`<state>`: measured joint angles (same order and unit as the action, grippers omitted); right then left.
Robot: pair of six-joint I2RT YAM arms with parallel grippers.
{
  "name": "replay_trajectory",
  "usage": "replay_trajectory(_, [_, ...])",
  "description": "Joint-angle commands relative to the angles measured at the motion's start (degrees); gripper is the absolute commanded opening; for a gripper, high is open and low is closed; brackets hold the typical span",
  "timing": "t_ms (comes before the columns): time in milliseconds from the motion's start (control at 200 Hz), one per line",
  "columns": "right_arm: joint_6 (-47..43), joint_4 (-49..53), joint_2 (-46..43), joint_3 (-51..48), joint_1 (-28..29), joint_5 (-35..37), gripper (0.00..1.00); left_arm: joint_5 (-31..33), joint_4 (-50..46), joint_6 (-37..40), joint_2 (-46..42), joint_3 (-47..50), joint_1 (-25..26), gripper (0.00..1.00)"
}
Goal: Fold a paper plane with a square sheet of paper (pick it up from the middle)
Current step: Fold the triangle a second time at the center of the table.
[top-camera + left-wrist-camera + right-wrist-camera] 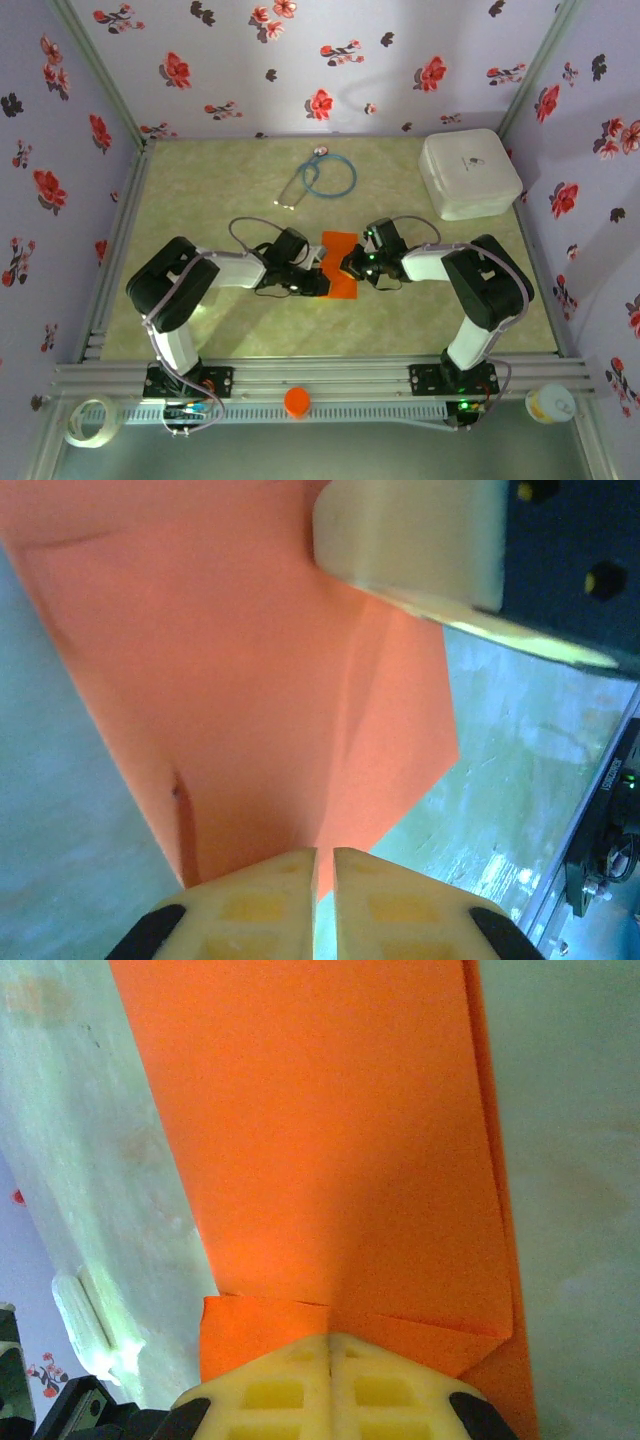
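The orange sheet of paper [338, 245] lies partly folded at the middle of the green table, between my two grippers. My left gripper [322, 283] is at its near left edge. In the left wrist view the paper [250, 680] shows a raised crease that runs into the narrow slit between the left gripper's [325, 855] nearly shut fingers. My right gripper [352, 264] comes in from the right. In the right wrist view it [329, 1340] is shut, its tips on a folded strip at the paper's [330, 1140] edge. One right finger [410, 540] rests on the sheet.
A white rounded box [468, 173] stands at the back right. A blue cable loop [325, 175] lies at the back centre. On the front rail sit a small orange cap [297, 401], a tape roll [88, 420] and a small tub [550, 403]. Flowered walls close three sides.
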<state>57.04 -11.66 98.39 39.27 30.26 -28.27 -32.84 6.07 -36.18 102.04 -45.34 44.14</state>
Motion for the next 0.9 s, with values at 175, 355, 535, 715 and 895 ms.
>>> replay_trajectory(175, [-0.96, 4.45, 1.37, -0.86, -0.82, 2.62, 0.0, 2.46, -4.97, -0.81, -4.88, 4.65, -0.59, 0.11])
replay_trajectory(355, [-1.79, 4.28, 1.81, -0.37, -0.86, 0.7, 0.0, 3.82, -2.63, -2.01, -10.99, 5.25, -0.94, 0.1])
replay_trajectory(535, [-5.22, 6.56, 1.15, -0.3, -0.82, -1.25, 0.0, 4.36, 1.47, -4.56, -12.79, 4.98, -1.62, 0.1])
replay_trajectory(715, [-7.49, 6.73, 0.18, -0.86, -0.77, -3.75, 0.0, 1.63, 3.14, -5.68, -7.84, 1.35, -1.34, 0.09])
replay_trajectory(895, [-8.17, 6.61, -0.02, -0.7, -0.82, -4.47, 0.0, -0.63, 3.57, -5.28, -3.41, -2.2, -0.34, 0.1])
